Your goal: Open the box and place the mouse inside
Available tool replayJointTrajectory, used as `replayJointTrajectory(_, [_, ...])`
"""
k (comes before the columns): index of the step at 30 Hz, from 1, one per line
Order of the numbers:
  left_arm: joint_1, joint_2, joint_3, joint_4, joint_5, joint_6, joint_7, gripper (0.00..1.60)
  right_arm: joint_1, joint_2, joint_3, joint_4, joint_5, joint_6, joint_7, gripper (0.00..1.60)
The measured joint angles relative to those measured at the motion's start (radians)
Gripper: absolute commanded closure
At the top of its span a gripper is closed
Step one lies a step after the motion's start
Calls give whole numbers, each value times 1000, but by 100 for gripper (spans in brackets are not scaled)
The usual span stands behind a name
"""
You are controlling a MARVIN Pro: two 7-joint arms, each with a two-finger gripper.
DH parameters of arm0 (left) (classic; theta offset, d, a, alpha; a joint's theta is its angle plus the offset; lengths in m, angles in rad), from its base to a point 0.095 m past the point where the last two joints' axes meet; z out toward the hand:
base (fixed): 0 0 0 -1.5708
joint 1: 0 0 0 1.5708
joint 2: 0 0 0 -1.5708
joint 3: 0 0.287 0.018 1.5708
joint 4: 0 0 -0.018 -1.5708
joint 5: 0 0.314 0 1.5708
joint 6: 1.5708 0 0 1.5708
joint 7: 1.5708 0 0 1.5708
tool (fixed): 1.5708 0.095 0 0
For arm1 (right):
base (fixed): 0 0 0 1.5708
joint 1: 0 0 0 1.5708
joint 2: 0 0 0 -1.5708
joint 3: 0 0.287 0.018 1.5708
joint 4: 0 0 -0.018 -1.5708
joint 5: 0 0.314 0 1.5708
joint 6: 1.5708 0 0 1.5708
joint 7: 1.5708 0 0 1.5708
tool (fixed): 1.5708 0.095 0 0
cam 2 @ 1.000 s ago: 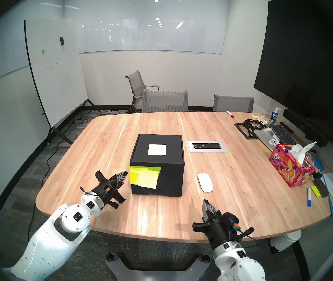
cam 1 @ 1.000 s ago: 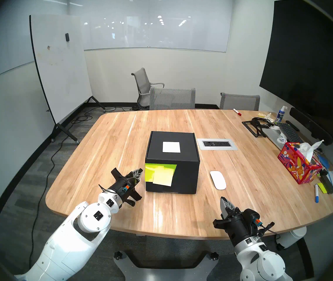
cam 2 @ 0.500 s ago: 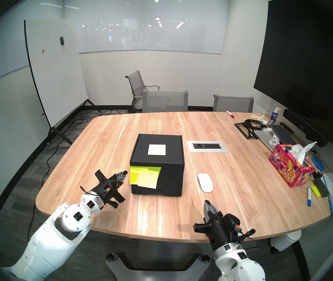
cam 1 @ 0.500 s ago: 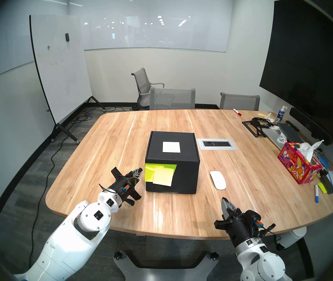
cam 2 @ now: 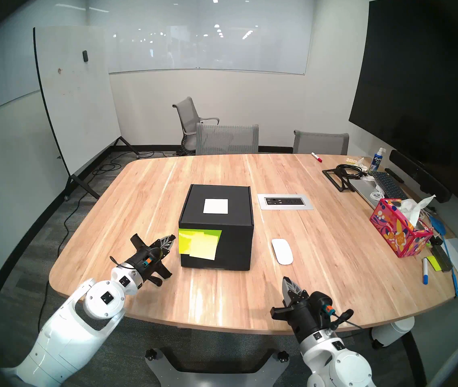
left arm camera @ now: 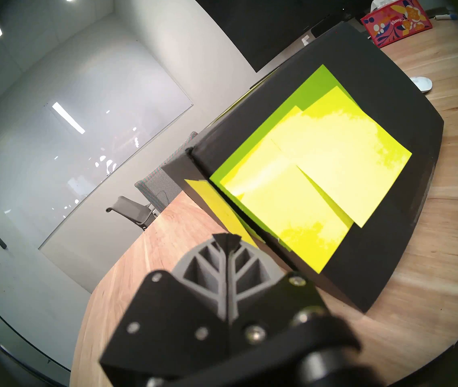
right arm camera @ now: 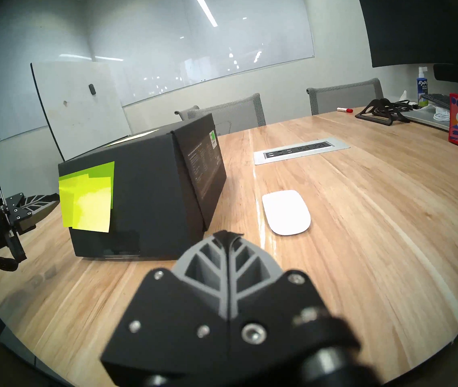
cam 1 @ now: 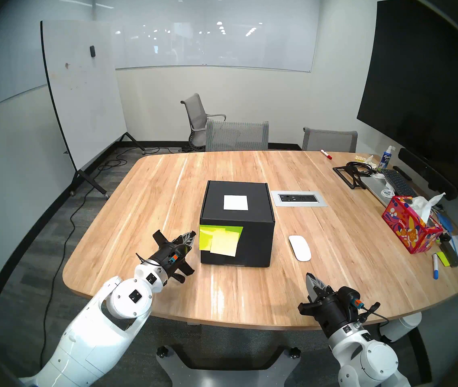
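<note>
The black box (cam 1: 253,210) stands closed in the middle of the wooden table (cam 1: 166,188), with a white label (cam 1: 235,202) on its lid and yellow-green sticky notes (cam 1: 221,241) on its front. The white mouse (cam 1: 300,248) lies on the table to the box's right. My left gripper (cam 1: 193,234) is shut and empty, its tip close to the box's front left corner; the left wrist view shows the tip (left arm camera: 226,239) near the sticky notes (left arm camera: 306,177). My right gripper (cam 1: 309,276) is shut and empty, nearer to me than the mouse (right arm camera: 286,212).
A power outlet panel (cam 1: 298,198) is set in the table behind the mouse. A red floral tissue box (cam 1: 409,230), markers, a keyboard (cam 1: 396,181) and cables lie along the right edge. Grey chairs (cam 1: 236,135) stand at the far side.
My right arm has drawn back slightly toward me and to the right. The left arm, the box and the mouse have not moved.
</note>
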Motion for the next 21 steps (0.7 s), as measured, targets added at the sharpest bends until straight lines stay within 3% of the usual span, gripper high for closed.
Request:
replayJointTrajectory(9, [0, 0, 0, 0, -3, 0, 0, 160, 67, 43, 53, 35, 49, 73, 54, 160])
replayJointTrajectory(21, [-1, 0, 0, 1, -5, 0, 0, 160, 214, 109, 46, 171, 97, 131, 144, 160])
